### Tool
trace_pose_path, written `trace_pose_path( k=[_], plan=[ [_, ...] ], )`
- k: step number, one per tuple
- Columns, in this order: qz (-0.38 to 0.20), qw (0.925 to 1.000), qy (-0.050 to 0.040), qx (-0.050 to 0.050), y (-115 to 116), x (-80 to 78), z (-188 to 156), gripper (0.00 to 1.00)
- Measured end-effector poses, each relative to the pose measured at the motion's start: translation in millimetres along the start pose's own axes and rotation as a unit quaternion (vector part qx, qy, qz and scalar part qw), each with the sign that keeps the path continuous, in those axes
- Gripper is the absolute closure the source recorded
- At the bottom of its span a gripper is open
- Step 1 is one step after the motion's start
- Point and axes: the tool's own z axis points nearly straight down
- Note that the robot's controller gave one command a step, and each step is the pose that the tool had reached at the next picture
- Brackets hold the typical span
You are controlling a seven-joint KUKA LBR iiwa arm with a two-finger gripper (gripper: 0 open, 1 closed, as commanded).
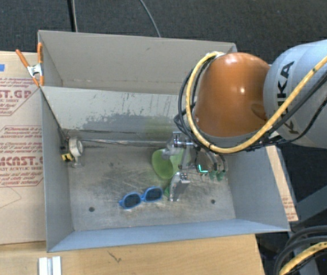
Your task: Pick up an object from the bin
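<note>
My gripper point(176, 166) reaches down below the arm's orange cover, right of the bin's middle. It stands open, one metal finger point(178, 144) toward the back and the other point(175, 189) toward the front. A pale green see-through rounded thing point(162, 162), like a small cup, lies on the bin floor at the left side of the gap between them. I cannot tell whether it touches either finger. Blue sunglasses point(140, 199) lie on the floor just left of the front finger.
A small round thing with yellow and black parts point(71, 149) sits in the bin's far left corner. A thin metal rod point(123, 142) runs from it along the back of the floor. The arm covers the bin's right side.
</note>
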Motion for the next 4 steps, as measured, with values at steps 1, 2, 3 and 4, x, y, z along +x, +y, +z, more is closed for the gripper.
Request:
trace_pose_path(
  k=[1,2,3,4],
  plan=[
    [-0.123,0.9924,-0.0007,0.001,-36,-11.7,116,0.00],
    [-0.025,0.9997,-0.0068,-0.002,-77,-24.2,163,0.00],
    [-0.023,0.9997,-0.0099,-0.002,-77,-26.2,160,1.00],
    [-0.019,0.9998,-0.0083,0.001,-97,-33.7,-3,1.00]
  ],
)
